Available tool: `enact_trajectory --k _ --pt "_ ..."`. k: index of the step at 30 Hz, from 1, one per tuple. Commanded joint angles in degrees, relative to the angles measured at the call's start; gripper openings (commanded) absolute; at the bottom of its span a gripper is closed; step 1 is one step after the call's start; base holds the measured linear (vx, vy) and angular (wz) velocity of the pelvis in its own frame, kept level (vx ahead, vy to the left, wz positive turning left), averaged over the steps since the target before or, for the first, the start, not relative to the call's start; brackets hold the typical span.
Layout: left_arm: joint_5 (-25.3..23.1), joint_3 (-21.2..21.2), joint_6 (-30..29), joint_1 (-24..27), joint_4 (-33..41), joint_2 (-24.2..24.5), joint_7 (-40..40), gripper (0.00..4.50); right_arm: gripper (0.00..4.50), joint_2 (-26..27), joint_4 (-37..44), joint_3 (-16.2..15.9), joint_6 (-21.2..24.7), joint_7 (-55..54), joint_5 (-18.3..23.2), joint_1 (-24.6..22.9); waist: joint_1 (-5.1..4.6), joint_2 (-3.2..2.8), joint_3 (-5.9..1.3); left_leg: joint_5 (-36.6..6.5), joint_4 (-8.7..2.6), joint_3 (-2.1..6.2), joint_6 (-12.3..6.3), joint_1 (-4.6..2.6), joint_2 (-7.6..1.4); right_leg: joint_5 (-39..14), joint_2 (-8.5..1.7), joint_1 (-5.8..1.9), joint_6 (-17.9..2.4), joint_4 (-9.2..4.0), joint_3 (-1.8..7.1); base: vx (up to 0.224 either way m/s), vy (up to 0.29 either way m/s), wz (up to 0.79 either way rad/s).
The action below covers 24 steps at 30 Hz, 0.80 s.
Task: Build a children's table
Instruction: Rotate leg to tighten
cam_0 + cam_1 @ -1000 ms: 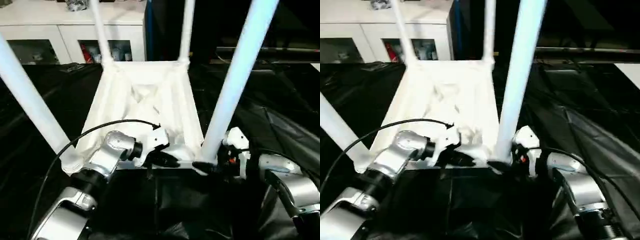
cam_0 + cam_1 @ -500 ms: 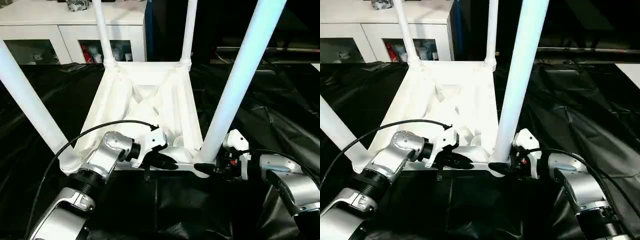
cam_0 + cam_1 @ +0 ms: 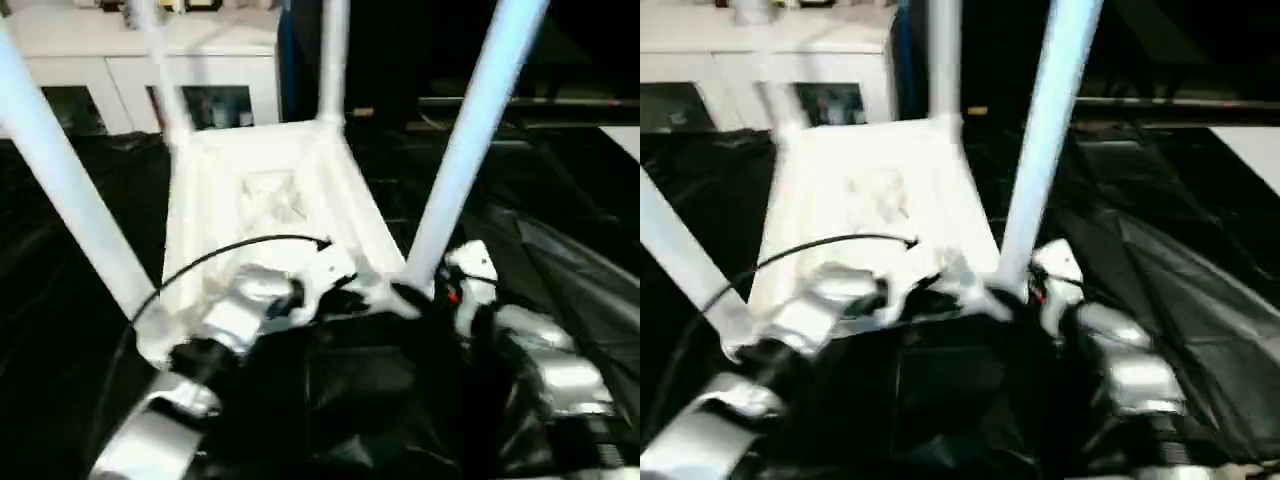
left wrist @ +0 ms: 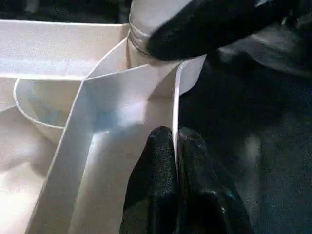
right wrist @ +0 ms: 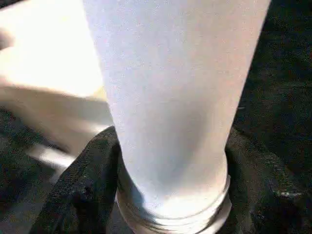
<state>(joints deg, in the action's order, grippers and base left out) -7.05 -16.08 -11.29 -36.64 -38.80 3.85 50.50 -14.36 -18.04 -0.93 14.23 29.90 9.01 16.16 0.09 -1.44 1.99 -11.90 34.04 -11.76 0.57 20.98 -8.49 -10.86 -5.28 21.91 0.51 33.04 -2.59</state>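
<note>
Black sheeting (image 3: 560, 260) covers the work surface; white cabinets (image 3: 130, 60) stand behind.

Table (image 3: 270, 200): white plastic, lying upside down on the sheeting, ribbed underside up, all four legs standing up out of its corner sockets. Near-right leg (image 3: 465, 140) rises past the top edge of the head views; near-left leg (image 3: 60, 180) past their left edge.

Left gripper (image 4: 175, 161): fingers (image 4: 156, 161) pressed together on the thin upright rim (image 4: 174, 102) of the table's near edge, one on each side of it, close to the near-right corner socket. Silver forearm (image 3: 230, 320) and black cable (image 3: 230, 250) reach over the near edge.

Right gripper (image 5: 170, 195): black fingers (image 5: 83, 190) set on either side of the near-right leg's base, just above its collar at the socket, in contact with the leg.
</note>
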Motion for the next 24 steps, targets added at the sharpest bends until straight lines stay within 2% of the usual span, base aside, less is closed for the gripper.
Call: enact_trajectory --k 1,4,6,7,9,11,13,15,16,19,22,24 --pt "1.0 0.2 -0.6 0.4 -1.8 -3.5 -5.0 0.0 2.69 2.9 -1.0 -3.5 2.2 -3.5 -2.3 -1.0 -0.12 1.32 -2.22 -17.0 -4.96 2.71 -0.9 -0.7 -4.71 -23.8 -3.96 -0.97 -11.2 -5.0 2.28 0.0 0.0 0.0" --pt "0.8 -0.5 0.1 0.3 -2.1 -4.9 -5.6 0.0 2.69 4.9 -0.2 -3.8 2.3 -4.7 -2.8 -1.1 -0.02 1.35 -2.29 -16.4 -4.9 2.57 -1.94 -0.52 -4.62 -22.4 -3.99 -1.04 -11.0 -4.99 2.4 0.0 0.0 0.0" --pt "0.2 -1.2 0.5 0.5 -2.0 -4.6 -4.9 0.0 2.69 5.2 -0.3 -3.2 1.2 -4.5 -2.1 -0.7 -0.01 1.11 -2.34 -15.8 -4.95 2.63 -2.35 -0.34 -4.65 -21.2 -4.04 -1.22 -11.2 -4.86 2.38 0.0 0.0 0.0" --pt "-0.1 -1.4 0.5 0.6 -1.9 -4.5 -4.8 0.0 3.03 5.4 -0.4 -2.8 0.9 -4.7 -1.9 -0.5 -0.04 1.16 -2.32 -15.7 -4.95 2.61 -2.49 -0.32 -4.67 -20.8 -3.99 -1.21 -11.3 -4.84 2.38 0.0 0.0 0.0" --pt "-0.3 -1.4 0.5 0.6 -2.0 -4.1 -4.5 0.0 3.38 5.1 -0.4 -2.4 0.3 -4.4 -1.6 -0.2 -0.01 0.96 -2.35 -15.7 -4.96 2.58 -2.7 -0.39 -4.72 -19.8 -3.98 -1.18 -11.8 -4.75 2.38 0.0 0.0 0.0" --pt "-0.1 -1.4 1.3 0.6 -1.9 -2.3 -2.7 0.0 3.4 3.0 -0.1 -1.7 -0.7 -1.8 -0.7 0.7 -0.05 1.05 -2.34 -16.0 -4.94 2.54 -2.75 -0.4 -4.69 -20.1 -3.96 -1.18 -11.9 -4.8 2.37 0.0 0.0 0.0" --pt "0.2 -1.2 1.6 0.6 -1.8 -1.6 -1.4 0.0 3.65 1.5 0.5 -2.0 -0.5 1.3 -0.1 0.8 0.03 1.0 -2.35 -15.9 -4.92 2.57 -3.09 -0.3 -4.73 -19.7 -4.0 -1.3 -11.9 -4.76 2.37 0.0 0.0 0.0" --pt "0.4 -1.1 2.4 0.5 -1.8 -0.3 0.2 0.0 3.65 -1.5 1.7 -3.2 -0.3 7.7 0.7 0.6 0.22 0.82 -2.4 -15.6 -4.84 2.59 -3.5 -0.36 -4.74 -18.9 -3.98 -1.51 -12.2 -4.69 2.29 0.0 0.0 0.0" --pt "0.6 -1.1 3.5 0.5 -1.8 0.6 1.4 0.0 3.65 -3.6 3.1 -4.1 -0.1 12.4 1.5 0.0 0.13 0.9 -2.42 -15.2 -4.71 2.47 -3.96 -0.25 -4.72 -18.0 -4.06 -1.45 -12.5 -4.61 2.38 0.0 0.0 0.0" --pt "1.8 -0.9 4.2 1.0 -1.2 1.6 4.5 0.0 3.65 -6.4 5.0 -4.8 0.6 17.5 2.9 -0.8 0.41 1.06 -2.46 -13.9 -4.6 2.39 -5.22 -0.15 -4.79 -17.0 -4.1 -1.63 -13.0 -4.49 2.39 0.0 0.0 0.0" --pt "4.1 -1.7 5.9 2.4 1.2 3.6 11.8 0.0 3.65 -9.0 6.6 -4.9 1.2 22.6 4.7 -1.2 0.39 1.13 -2.45 -13.1 -4.66 2.45 -5.71 -0.06 -4.97 -16.1 -4.16 -1.67 -13.9 -4.32 2.27 0.0 0.0 0.0" --pt "6.4 -1.7 5.7 3.3 3.4 5.4 17.5 0.0 3.65 -11.8 7.3 -5.7 1.3 26.7 5.0 -1.5 0.46 0.96 -2.53 -12.6 -4.66 2.49 -6.01 -0.2 -5.18 -14.3 -4.14 -1.64 -14.6 -3.95 2.25 0.0 0.0 0.0"
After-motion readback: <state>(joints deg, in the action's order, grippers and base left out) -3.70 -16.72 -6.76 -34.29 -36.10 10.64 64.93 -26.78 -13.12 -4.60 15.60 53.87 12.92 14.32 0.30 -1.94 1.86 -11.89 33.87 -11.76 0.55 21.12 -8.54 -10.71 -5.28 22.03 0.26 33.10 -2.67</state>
